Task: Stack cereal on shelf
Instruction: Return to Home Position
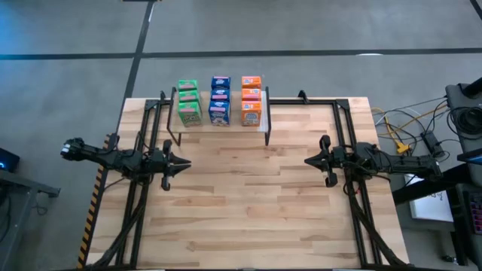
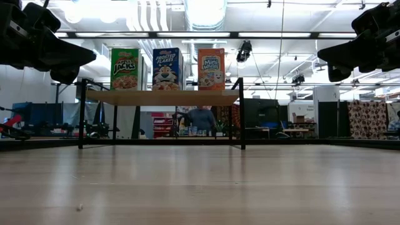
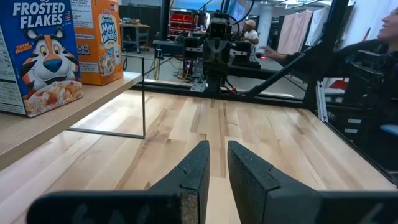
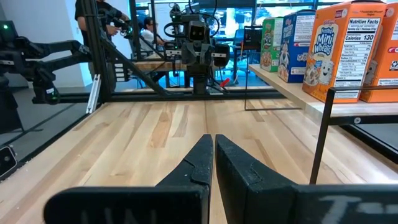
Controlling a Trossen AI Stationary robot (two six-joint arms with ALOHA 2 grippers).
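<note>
My left gripper [image 3: 217, 146] - fingers almost together, empty. My right gripper [image 4: 213, 138] - closed, empty. Both hang over the table [image 1: 248, 211], well apart from the shelf [image 2: 162, 97] bearing the cereal [image 1: 219, 100].

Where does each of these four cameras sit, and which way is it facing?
High view: overhead, looking straight down on the table, both arms, left hand, right hand, and shelf of boxes.
Low view: at tabletop height, facing the shelf; arms hang in the upper corners.
Left wrist view: on the left arm, facing the right arm; own fingers in front.
Right wrist view: the mirror, facing the left arm past own fingers.
Shared: both wrist views catch the shelf and boxes.
</note>
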